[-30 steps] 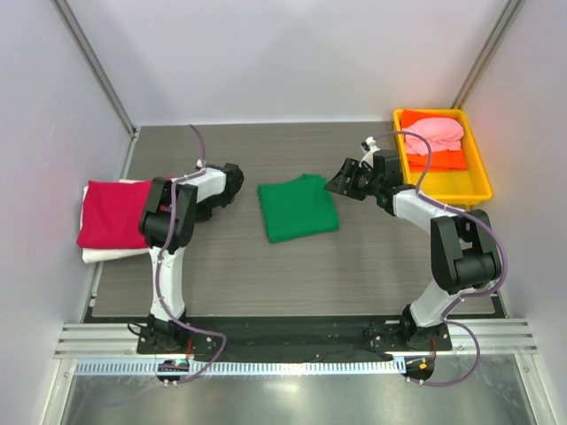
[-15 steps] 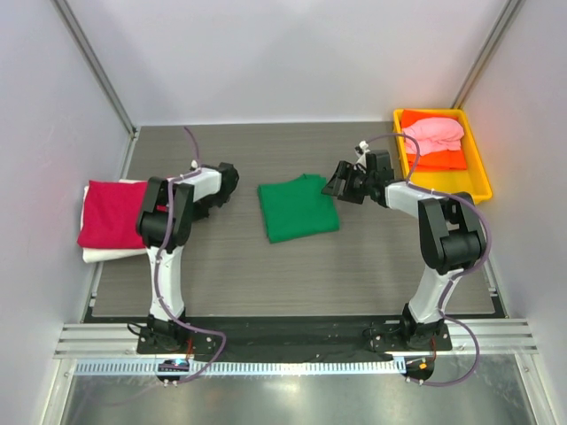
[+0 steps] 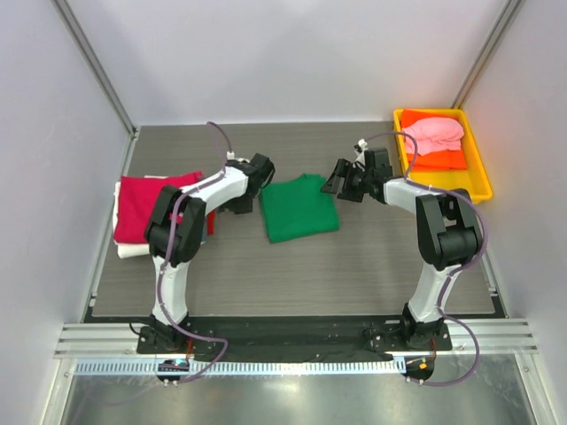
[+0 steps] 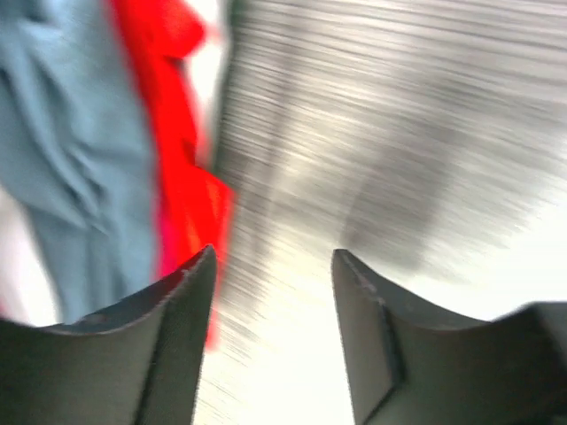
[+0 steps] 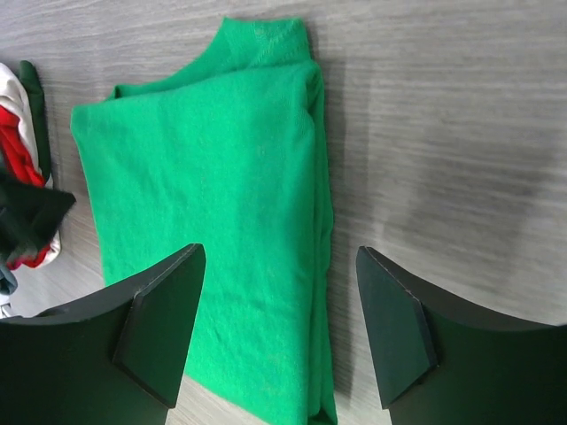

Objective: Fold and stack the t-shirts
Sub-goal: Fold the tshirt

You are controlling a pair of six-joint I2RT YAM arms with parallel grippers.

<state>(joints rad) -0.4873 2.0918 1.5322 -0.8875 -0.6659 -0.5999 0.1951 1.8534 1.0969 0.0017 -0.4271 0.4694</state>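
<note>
the bench (image 3: 292, 266) is occupied at its middle by the green t-shirt (image 3: 298, 208), laid flat and folded. left of the green t-shirt, a crimson t-shirt (image 3: 142, 208) is stacked on a white t-shirt (image 3: 131, 251). grey cloth (image 4: 62, 159) and red cloth (image 4: 177, 177) are seen, blurred, at the side of that stack facing the green t-shirt. well right of the green t-shirt, a yellow tray (image 3: 452, 188) is filled with an orange t-shirt (image 3: 438, 161), topped by a crumpled pink t-shirt (image 3: 434, 133). the left jaws are held spread and empty just left of the green t-shirt. the right jaws are held spread and empty just right of it.
</note>
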